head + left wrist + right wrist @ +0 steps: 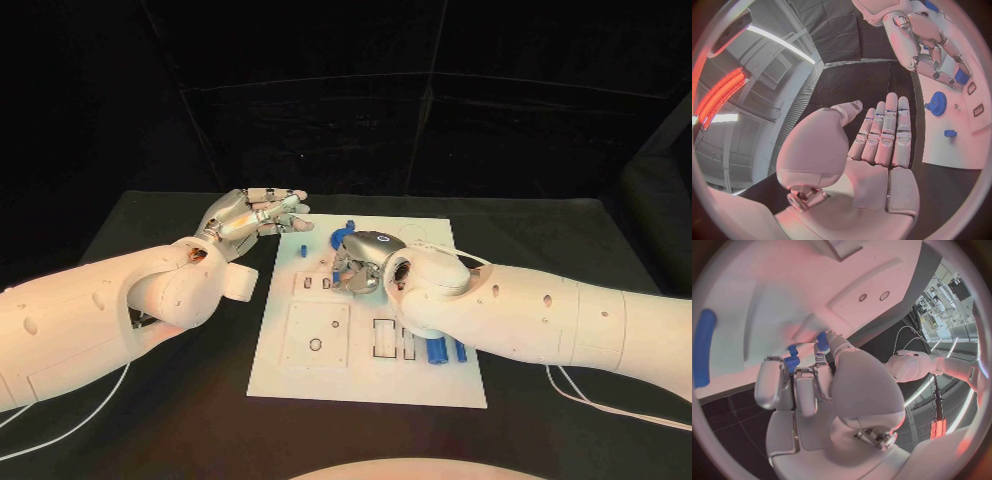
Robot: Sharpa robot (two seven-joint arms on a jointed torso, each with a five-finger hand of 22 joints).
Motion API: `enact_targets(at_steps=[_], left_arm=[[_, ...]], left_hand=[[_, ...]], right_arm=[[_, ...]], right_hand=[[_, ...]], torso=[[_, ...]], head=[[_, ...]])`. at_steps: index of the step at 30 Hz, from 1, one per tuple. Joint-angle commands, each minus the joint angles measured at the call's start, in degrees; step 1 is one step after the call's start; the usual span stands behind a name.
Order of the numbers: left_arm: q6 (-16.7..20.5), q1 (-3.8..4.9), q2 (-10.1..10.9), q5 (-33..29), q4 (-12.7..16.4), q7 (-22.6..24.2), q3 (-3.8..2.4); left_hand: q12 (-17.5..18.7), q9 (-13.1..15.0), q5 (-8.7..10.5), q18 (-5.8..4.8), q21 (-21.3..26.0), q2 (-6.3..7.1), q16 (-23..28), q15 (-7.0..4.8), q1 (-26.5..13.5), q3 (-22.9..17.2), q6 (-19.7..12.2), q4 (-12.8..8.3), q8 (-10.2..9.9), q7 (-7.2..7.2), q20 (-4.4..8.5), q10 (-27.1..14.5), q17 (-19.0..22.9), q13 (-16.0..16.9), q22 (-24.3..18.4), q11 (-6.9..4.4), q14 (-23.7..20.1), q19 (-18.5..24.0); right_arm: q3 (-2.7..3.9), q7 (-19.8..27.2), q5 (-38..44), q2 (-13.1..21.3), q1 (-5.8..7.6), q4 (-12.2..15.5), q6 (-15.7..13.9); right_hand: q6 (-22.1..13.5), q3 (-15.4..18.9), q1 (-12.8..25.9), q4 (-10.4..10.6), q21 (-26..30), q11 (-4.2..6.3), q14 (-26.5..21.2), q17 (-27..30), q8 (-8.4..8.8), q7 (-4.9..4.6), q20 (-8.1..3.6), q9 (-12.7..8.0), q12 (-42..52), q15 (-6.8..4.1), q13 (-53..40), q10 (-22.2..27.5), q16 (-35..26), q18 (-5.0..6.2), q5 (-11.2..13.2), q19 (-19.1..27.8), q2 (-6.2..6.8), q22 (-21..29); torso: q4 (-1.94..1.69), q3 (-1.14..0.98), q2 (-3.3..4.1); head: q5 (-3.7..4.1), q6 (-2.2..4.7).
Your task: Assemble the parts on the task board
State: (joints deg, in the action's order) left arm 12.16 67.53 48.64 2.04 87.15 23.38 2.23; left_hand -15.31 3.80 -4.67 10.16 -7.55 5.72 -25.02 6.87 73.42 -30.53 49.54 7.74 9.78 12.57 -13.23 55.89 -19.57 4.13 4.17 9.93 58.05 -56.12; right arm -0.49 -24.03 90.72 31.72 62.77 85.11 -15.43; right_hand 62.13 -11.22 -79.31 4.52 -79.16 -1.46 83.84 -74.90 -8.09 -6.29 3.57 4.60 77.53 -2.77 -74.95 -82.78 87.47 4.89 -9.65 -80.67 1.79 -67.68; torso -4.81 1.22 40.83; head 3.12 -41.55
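While my right hand (366, 262) worked over the middle of the board (296, 375), at frame centre in the head view, its fingers were closed on a small blue part (792, 361); the right wrist view showed that piece pinched at my fingertips (770, 376), right against the white plate. My left hand (253, 215) hovered at the board's upper-left corner, off its edge, fingers straight, side by side, and holding nothing, as the left wrist view confirmed.

The blue gear (343, 238) stood at the board's top centre, just above my right hand and to the right of my left. A small blue peg (307, 246) lay just below the left fingertips, and long blue pieces (436, 349) lay in the lower right of the board, long axes running up and down the frame.

The relation that mattered, as I judged it: the held part sat directly under my right fingertips, with the slots in the board's upper left just leftward of them. Which slot it faced I could not tell. My right hand was the nearer one, so seating looked like its job.
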Motion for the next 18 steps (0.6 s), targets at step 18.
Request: enact_targets(at_steps=[18], left_arm=[[-0.64,0.09,-0.11,0.13,-0.11,0.26,-0.05]], left_hand=[[-0.17,0.04,0.17,0.29,0.25,-0.27,-0.27,-0.05,-0.34,0.33,-0.49,-0.05,0.38,1.21,-0.08,-0.41,-0.09,0.09,-0.07,0.12,-0.27,-0.47]], right_arm=[[-0.48,-1.50,0.86,-0.05,-0.62,-0.03,3.50]], right_hand=[[-2.05,0.76,2.22,0.15,0.46,-0.93,4.93,-9.50,1.74,-1.06,0.54,-0.57,-1.42,0.90,-3.60,1.23,-0.40,-0.42,0.10,0.66,2.40,0.38]], torso=[[-0.04,0.03,0.02]], head=[[0.13,-0.21]])
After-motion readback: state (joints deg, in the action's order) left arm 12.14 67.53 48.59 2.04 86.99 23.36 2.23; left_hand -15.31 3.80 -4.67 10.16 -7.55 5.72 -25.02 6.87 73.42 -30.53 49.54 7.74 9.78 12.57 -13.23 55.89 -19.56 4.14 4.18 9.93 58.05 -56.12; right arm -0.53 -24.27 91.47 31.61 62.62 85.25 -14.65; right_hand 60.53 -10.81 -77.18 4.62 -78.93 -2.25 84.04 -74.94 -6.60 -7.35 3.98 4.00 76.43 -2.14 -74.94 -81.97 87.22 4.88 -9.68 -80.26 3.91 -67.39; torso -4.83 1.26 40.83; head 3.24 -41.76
